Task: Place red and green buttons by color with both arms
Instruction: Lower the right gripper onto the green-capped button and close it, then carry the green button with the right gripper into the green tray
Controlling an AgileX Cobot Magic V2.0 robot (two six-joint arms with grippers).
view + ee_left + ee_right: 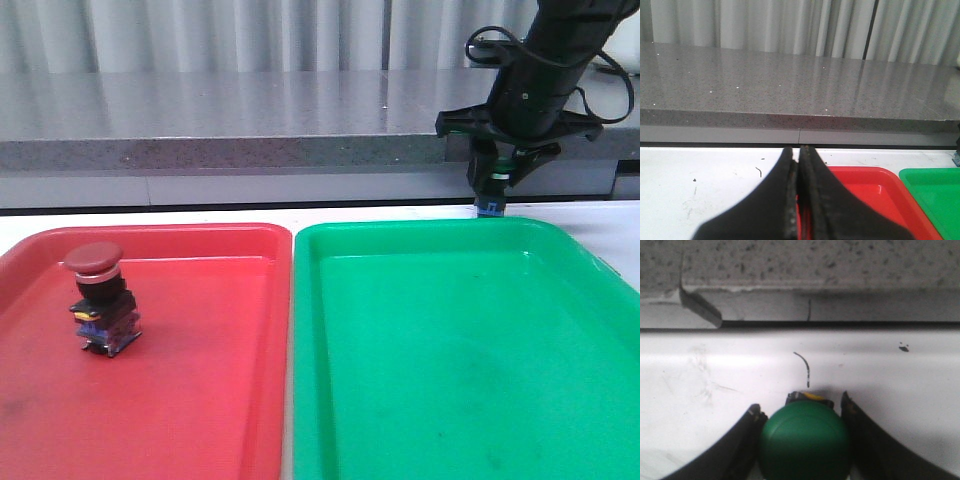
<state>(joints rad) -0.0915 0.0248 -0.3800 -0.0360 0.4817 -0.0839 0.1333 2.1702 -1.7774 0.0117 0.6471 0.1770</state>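
The red button (97,297), with a dark red cap and black body, stands upright at the left of the red tray (210,400). My right gripper (493,182) is behind the far edge of the green tray (450,380), on the white table. Its fingers are closed round the green button (491,205). In the right wrist view the green cap (804,445) fills the gap of the right gripper (800,402), both fingers touching it. My left gripper (799,156) is shut and empty, above the table's edge of the red tray (865,185). It is out of the front view.
A grey stone ledge (250,130) runs along the back of the white table, with curtains behind. The two trays lie side by side, red left and green right. The green tray's corner (935,192) shows in the left wrist view.
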